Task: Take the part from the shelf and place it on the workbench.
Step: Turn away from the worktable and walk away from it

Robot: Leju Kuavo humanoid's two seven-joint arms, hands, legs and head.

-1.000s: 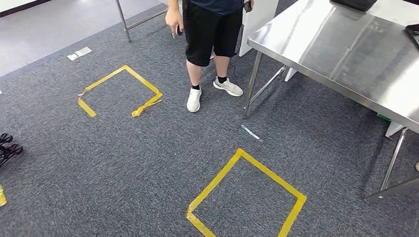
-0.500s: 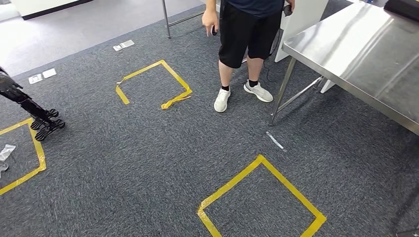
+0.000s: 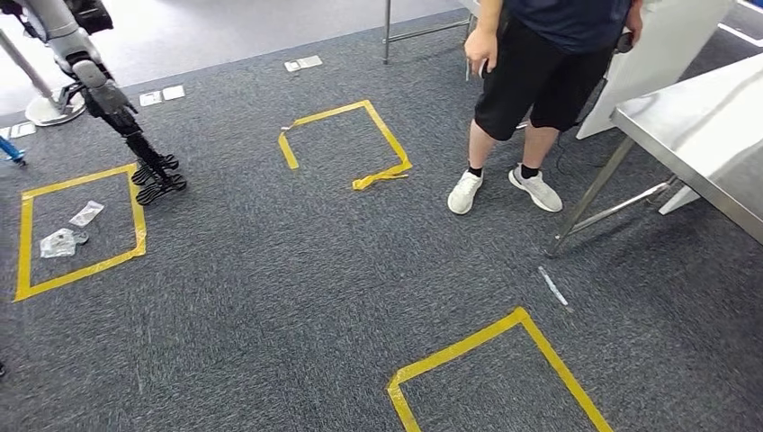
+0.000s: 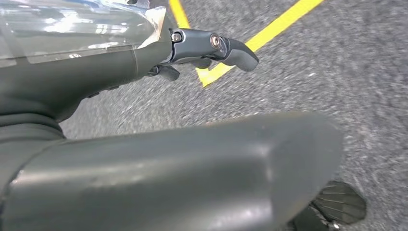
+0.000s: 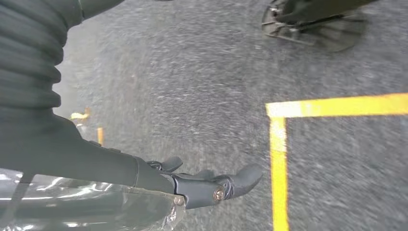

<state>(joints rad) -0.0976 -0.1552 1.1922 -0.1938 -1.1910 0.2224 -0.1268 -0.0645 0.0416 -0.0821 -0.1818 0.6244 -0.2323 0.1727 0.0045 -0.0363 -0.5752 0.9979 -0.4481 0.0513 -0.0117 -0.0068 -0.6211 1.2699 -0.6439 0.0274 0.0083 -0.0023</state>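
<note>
Clear film is wrapped over the left hand and right hand, fingers straight; both hands look empty. The steel surface lies ahead on the right hand's side, well apart.

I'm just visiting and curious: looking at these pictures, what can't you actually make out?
- Clear film, left wrist view: it is wrapped over the left hand, the edge cuts it off.
- Same on the right hand in the right wrist view.
- Workbench, head view: cut off by the edge, its top mostly unseen.
- Small packets inside the taped square: too small to identify.
- Person: upper body cropped.
</note>
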